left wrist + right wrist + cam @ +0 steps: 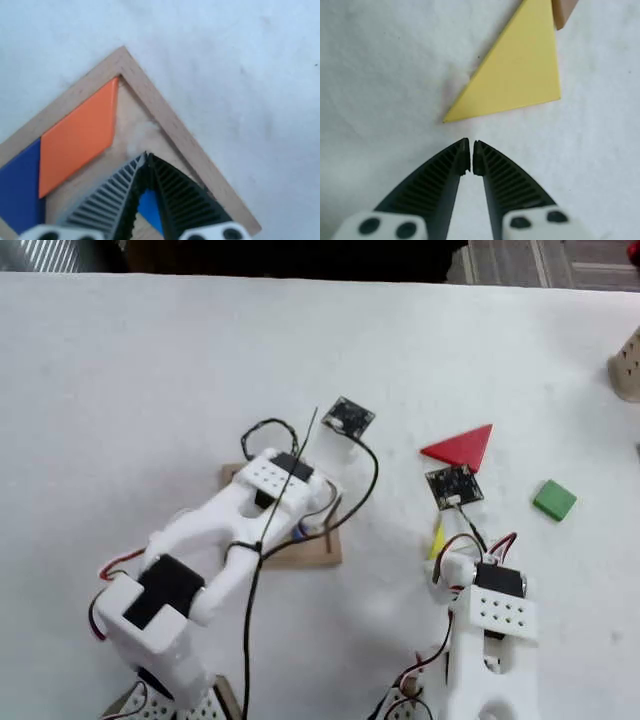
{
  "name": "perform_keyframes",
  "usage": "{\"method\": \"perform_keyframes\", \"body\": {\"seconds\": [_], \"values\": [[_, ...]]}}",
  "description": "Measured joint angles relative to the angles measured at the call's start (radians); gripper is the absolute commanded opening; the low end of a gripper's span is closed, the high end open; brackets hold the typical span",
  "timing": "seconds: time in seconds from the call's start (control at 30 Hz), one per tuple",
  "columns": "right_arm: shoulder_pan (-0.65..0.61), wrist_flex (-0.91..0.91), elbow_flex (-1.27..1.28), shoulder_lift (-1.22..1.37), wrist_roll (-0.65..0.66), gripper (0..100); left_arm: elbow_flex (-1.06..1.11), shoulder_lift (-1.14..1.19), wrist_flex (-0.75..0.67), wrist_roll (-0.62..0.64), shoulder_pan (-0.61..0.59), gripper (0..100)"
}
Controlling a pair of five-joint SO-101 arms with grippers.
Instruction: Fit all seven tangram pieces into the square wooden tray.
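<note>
The square wooden tray (165,120) lies under my left arm (230,530). An orange parallelogram (77,137) sits in it along one wall, with a blue piece (17,192) beside it. My left gripper (148,159) hangs over the tray's bare floor with its tips shut together; another blue piece (149,210) shows through the gap behind the tips. A yellow triangle (520,75) lies flat on the table, and my right gripper (471,150) is shut just short of its sharp corner. A red triangle (460,447) and a green square (554,500) lie farther out on the right.
The white table (150,370) is open at the far left and centre. A beige perforated object (628,365) stands at the right edge. Loose cables (365,475) run over the table between the arms. A tan edge (563,12) touches the yellow triangle's far corner.
</note>
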Motion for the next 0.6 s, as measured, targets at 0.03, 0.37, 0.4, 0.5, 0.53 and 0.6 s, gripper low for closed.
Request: {"method": "perform_keyframes", "body": {"seconds": [0.03,0.37,0.4,0.5,0.53,0.6], "values": [[0.000,0.000,0.000,0.000,0.000,2.1,0.000,0.000,0.017,0.000,0.000,2],[0.000,-0.003,0.000,0.000,0.000,2.1,-0.003,-0.002,0.141,-0.074,-0.057,2],[0.000,-0.003,0.000,0.000,0.000,2.1,-0.003,-0.003,0.144,-0.077,-0.061,2],[0.000,-0.003,0.000,0.000,0.000,2.1,-0.002,-0.025,0.147,-0.081,-0.064,2],[0.000,-0.003,0.000,0.000,0.000,2.1,0.000,-0.040,0.150,-0.081,-0.064,2],[0.000,-0.003,0.000,0.000,0.000,2.1,0.000,-0.087,0.152,-0.081,-0.060,2]]}}
